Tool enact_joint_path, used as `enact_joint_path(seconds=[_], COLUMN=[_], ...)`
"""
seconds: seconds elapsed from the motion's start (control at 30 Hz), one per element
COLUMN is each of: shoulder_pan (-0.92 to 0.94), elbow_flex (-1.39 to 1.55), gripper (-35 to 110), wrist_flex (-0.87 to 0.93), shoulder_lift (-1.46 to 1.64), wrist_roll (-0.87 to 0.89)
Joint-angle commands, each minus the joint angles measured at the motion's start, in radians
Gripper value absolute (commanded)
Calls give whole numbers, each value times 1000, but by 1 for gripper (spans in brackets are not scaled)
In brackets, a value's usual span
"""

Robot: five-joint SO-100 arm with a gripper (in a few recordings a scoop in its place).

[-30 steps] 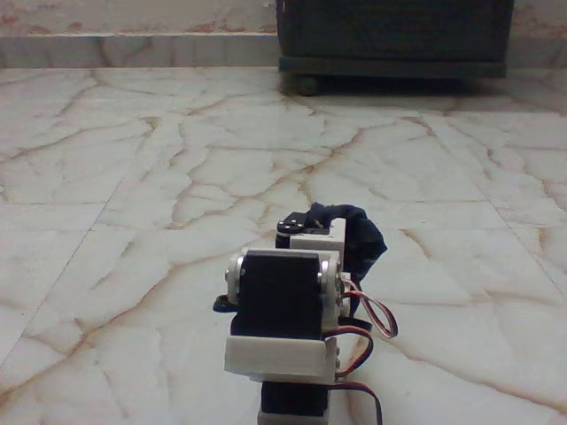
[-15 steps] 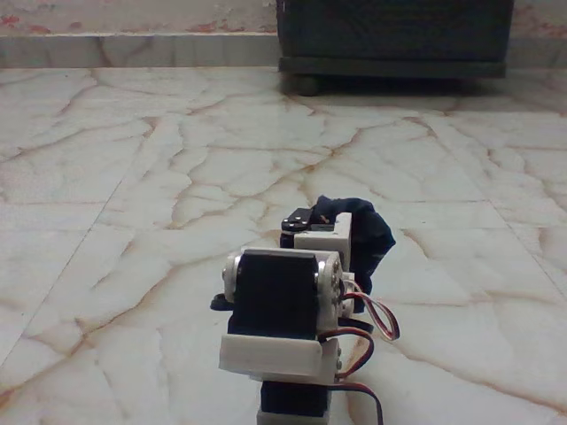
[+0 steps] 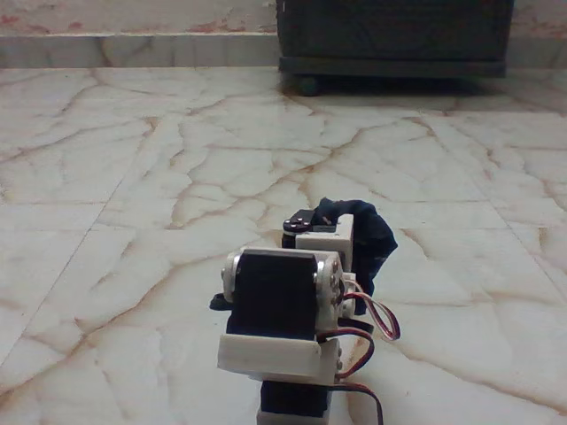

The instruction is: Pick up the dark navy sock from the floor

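The fixed view looks along the floor (image 3: 133, 177) from just behind the arm (image 3: 279, 305), so the arm's own body covers most of what matters. The nearest parts are a black servo block in a white bracket, with red, white and black wires (image 3: 376, 323) looping out on its right side in the picture.

Beyond that block, a smaller white and black wrist section stands up, and the gripper (image 3: 312, 221) sits at its far end. Its fingers are hidden behind the wrist and the cloth, so I cannot tell whether the jaws are apart or closed, though the way the cloth bunches there suggests it may be pinched.

The sock (image 3: 368, 235) is a dark navy bundle right against the gripper. It rises just above the wrist section at the top and hangs down along the right side of it in the picture, touching or wrapped around the far end of the arm. Its lower end drops toward the tiles near the wire loops; whether that end rests on the floor or hangs clear is not visible, since the arm blocks the contact line.

The floor is glossy cream marble with brown-orange veins. At the far edge a dark cabinet (image 3: 394, 35) stands on small feet against a pale wall base, well apart from the arm and sock.
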Motion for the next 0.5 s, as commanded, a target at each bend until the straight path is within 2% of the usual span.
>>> enact_joint_path(seconds=[0.0,0.47], shoulder_pan=[2,11], elbow_flex=[-3,-3], gripper=[0,0], wrist_flex=[-3,-11], shoulder_lift=[35,35], wrist_roll=[0,8])
